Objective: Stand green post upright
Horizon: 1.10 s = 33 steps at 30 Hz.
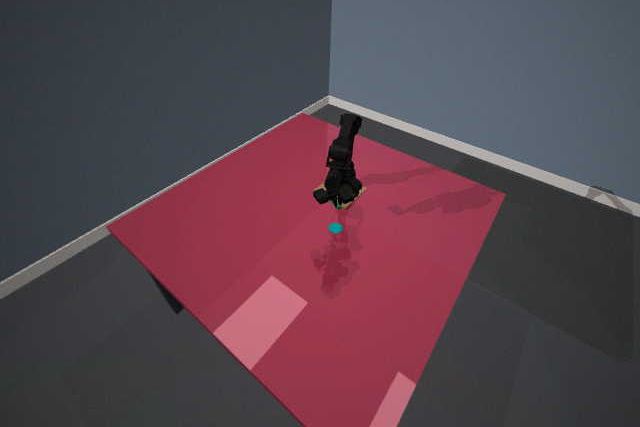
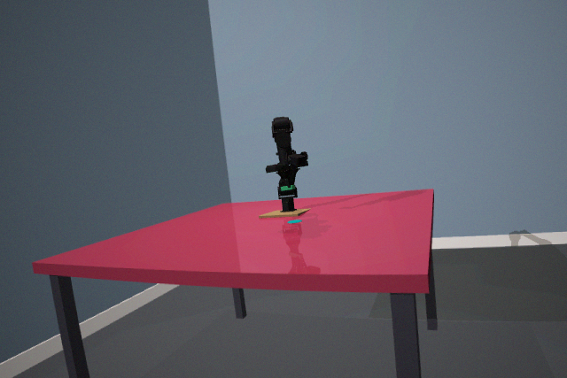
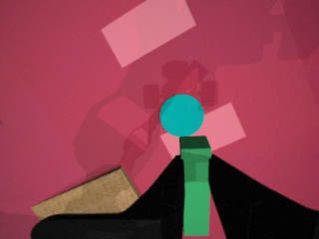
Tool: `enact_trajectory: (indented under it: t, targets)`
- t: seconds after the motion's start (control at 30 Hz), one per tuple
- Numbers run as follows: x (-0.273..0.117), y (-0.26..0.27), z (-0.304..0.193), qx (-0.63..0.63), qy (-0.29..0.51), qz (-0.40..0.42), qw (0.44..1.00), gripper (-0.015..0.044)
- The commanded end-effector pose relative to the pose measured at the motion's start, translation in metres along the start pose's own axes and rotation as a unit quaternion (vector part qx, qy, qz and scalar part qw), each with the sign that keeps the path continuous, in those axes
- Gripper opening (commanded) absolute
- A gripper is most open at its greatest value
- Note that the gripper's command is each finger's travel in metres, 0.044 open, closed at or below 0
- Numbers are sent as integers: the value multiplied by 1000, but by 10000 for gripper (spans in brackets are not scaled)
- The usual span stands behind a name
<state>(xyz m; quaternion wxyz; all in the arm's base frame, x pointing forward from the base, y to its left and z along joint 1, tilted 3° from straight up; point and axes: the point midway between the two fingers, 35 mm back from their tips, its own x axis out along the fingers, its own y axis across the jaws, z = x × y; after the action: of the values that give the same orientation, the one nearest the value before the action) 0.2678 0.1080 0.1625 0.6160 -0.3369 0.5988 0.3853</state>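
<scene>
The green post (image 1: 338, 205) (image 2: 287, 188) (image 3: 196, 206) is held in the air and looks roughly level in the exterior view. My gripper (image 2: 287, 187) (image 3: 193, 161) is shut on it, with black fingers on both sides of it in the wrist view. The flat cyan circle (image 1: 335, 228) (image 2: 294, 221) (image 3: 181, 116) lies on the table with nothing on it. In the wrist view it shows just beyond the post's dark end. In the top view the arm hides most of the post.
The arm's base stands on a tan board (image 1: 360, 197) (image 2: 274, 214) (image 3: 92, 196), close behind the circle. The red table (image 1: 232, 215) (image 2: 205, 245) carries pale light patches and the arm's shadows. Two walls meet behind the table.
</scene>
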Motion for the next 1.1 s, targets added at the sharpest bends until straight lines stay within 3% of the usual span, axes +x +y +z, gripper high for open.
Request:
enact_trajectory:
  t: [0.0, 1.07]
  targets:
    - [2, -1, 1, 7, -16, 3, 1000, 23]
    - [17, -13, 11, 51, -133, 22, 990, 23]
